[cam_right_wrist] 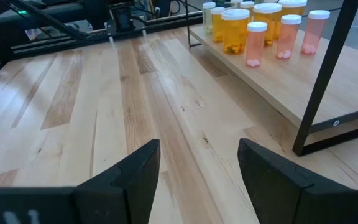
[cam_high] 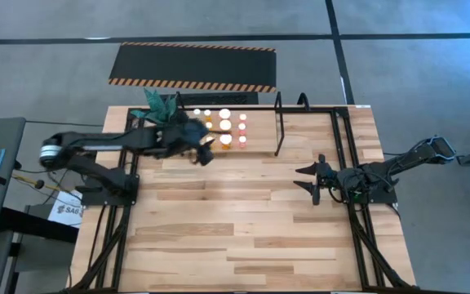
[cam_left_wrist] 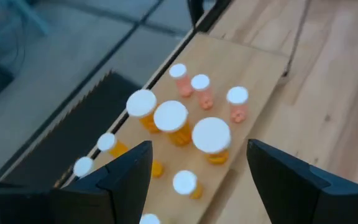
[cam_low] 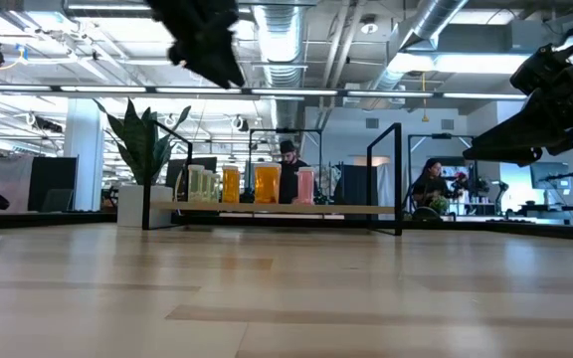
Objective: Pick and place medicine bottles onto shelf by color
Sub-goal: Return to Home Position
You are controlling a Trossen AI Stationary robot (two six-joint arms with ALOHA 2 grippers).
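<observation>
1. Orange, yellow and pink medicine bottles (cam_high: pixel 225 131) stood upright, grouped on the shelf (cam_high: pixel 307 131) at the far edge of the table (cam_high: pixel 235 229), beside the plant (cam_high: pixel 160 106).
2. Left gripper (cam_high: pixel 206 152) hung above the bottles' near side, fingers apart, empty.
3. Right gripper (cam_high: pixel 315 181) sat over the right side of the table, well apart from the shelf, fingers apart, empty.

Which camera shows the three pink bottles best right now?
Right wrist view: all three pink bottles stand side-on, bodies and caps clear. Left wrist view sees them from above, mostly caps. High view shows tiny caps only. Low view shows one plainly.
</observation>
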